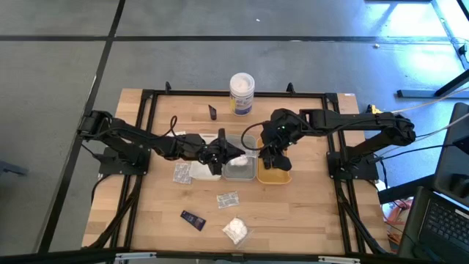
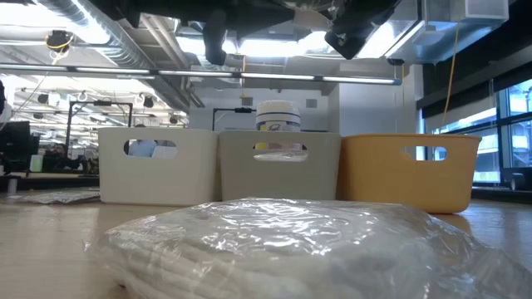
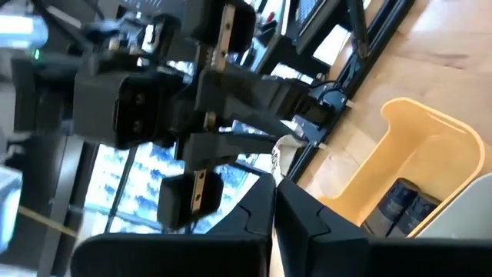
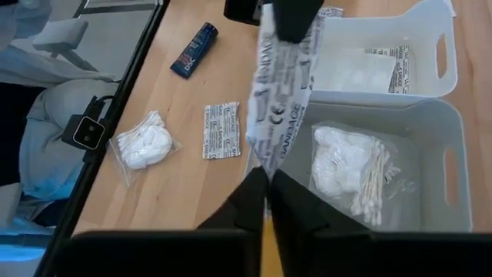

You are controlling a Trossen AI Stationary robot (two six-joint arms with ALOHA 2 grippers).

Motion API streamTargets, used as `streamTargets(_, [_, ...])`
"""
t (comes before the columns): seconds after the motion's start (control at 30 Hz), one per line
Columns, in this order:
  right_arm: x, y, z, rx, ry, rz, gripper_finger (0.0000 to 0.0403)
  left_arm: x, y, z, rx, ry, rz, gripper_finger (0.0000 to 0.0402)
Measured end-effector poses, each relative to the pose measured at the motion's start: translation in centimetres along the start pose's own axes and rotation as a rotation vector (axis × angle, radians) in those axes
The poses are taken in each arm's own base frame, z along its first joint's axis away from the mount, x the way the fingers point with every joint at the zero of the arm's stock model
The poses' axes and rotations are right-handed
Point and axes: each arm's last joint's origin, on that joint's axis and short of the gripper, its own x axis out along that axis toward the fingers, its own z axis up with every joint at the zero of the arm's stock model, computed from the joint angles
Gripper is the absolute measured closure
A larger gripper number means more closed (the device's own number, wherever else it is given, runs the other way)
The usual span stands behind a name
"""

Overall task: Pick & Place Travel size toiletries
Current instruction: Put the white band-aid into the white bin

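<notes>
Clamps one edge of a bandage sachet [image 4: 278, 92] in the clenched jaws of the left gripper [image 4: 288, 19], in the air over the grey tray [image 4: 430, 123]. Pinches the opposite edge in the near-shut jaws of the right gripper [image 4: 265, 192], which keeps the strip taut and roughly level. Looks like a hand-over between the arms, probably because the white tray [image 4: 446, 46] sits on the left arm's side.

Sorts by kind, judging by the contents: flat sachets in the white tray, a cotton-swab bundle [image 4: 346, 165] in the grey, dark tubes [image 3: 400, 204] in the orange tray [image 3: 415, 146]. Leaves on the desk [image 4: 192, 185] two loose sachets [image 4: 221, 131], a white bundle [image 4: 142, 146] and a black tube [image 4: 194, 50], well apart and not yet sorted.

Reads "BANDAGE" along the held sachet, with a CE mark beside it. Shows similar print on the loose sachets, and red and white lettering on the black tube, both too small to read.
</notes>
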Motion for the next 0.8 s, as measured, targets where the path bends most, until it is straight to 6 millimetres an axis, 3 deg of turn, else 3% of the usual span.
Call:
streamTargets(0.2, [-0.9, 0.1, -1.0, 0.044, 0.079, -0.089, 0.0293, -1.1, 0.7, 0.2, -0.114, 0.157, 0.059, 0.0399])
streamTargets(0.43, [-2.0, -0.7, -2.5, 0.153, 0.214, -0.292, 0.0203, -4.3, 1.4, 0.5, -0.307, 0.392, 0.066, 0.0399])
streamTargets(0.6, [-2.9, -1.9, -3.8, 0.249, 0.323, -0.48, 0.018, -7.0, 1.0, 0.9, -0.465, 0.563, 0.133, 0.0399])
streamTargets(0.8, [-3.7, -3.3, -4.3, 0.31, 0.359, -0.552, 0.0194, -9.3, -0.6, 1.0, -0.747, 0.671, 0.102, 0.0399])
